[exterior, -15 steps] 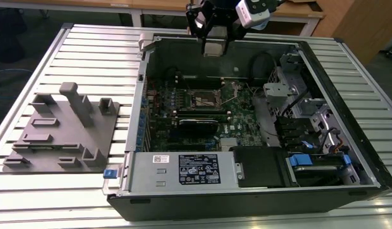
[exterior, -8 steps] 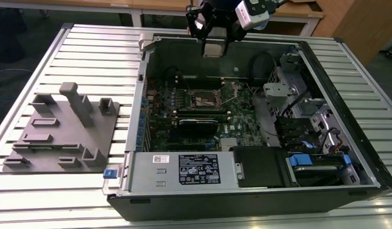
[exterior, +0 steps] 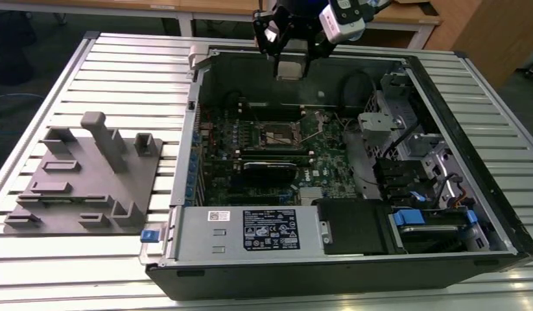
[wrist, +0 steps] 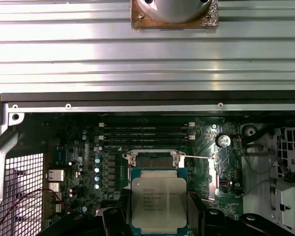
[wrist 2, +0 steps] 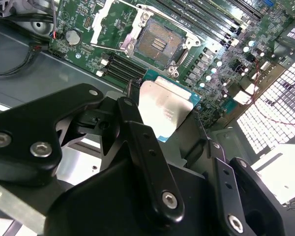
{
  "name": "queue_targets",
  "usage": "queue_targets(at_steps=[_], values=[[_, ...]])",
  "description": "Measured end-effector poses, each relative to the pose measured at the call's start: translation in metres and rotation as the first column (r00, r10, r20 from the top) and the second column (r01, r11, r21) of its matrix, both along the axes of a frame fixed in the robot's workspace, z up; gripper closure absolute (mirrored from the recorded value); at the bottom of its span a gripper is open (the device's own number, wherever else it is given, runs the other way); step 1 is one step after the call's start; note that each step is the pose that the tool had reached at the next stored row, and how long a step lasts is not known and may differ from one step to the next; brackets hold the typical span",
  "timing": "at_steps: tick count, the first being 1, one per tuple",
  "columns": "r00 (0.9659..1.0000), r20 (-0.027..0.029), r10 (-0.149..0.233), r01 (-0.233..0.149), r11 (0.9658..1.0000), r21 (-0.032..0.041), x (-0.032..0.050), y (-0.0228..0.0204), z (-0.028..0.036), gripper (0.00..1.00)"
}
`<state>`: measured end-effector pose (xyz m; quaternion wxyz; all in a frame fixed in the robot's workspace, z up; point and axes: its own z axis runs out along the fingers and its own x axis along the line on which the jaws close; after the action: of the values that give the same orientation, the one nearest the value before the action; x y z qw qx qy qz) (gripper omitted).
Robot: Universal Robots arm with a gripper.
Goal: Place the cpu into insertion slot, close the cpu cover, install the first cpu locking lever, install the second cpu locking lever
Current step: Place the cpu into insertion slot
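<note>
My gripper point(exterior: 288, 65) hangs above the board inside the open computer case, shut on the cpu point(exterior: 289, 70). In both wrist views the cpu point(wrist 2: 164, 110) point(wrist: 159, 199) is a flat silver-topped square on a green edge, clamped between black fingers point(wrist 2: 132, 118) on two opposite sides. The insertion slot point(exterior: 282, 134) point(wrist 2: 160, 42) point(wrist: 152, 160) lies below on the green board, its dark centre uncovered inside a silvery rim. A thin wire lever point(wrist 2: 113, 47) sticks out beside it. I cannot tell the cpu cover apart from that rim.
The case point(exterior: 422, 84) lies on its side on a slatted metal table point(exterior: 119, 71). A labelled power supply point(exterior: 249, 230) and black drive bays point(exterior: 422, 220) fill its near end, with cables point(exterior: 396, 139) on the exterior view's right. A grey fixture plate point(exterior: 85, 175) stands on the exterior view's left.
</note>
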<state>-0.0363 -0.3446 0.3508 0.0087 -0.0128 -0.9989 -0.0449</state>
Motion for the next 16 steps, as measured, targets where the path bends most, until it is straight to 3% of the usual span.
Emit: queue_targets(at_steps=[6, 16], values=[[1.0000, 0.0011, 0.000, 0.000, 1.0000, 0.0000, -0.0001, -0.0020, -0.0016, 0.46], [1.0000, 0.0084, 0.000, 0.000, 1.0000, 0.0002, -0.0006, -0.0051, -0.0157, 0.46]])
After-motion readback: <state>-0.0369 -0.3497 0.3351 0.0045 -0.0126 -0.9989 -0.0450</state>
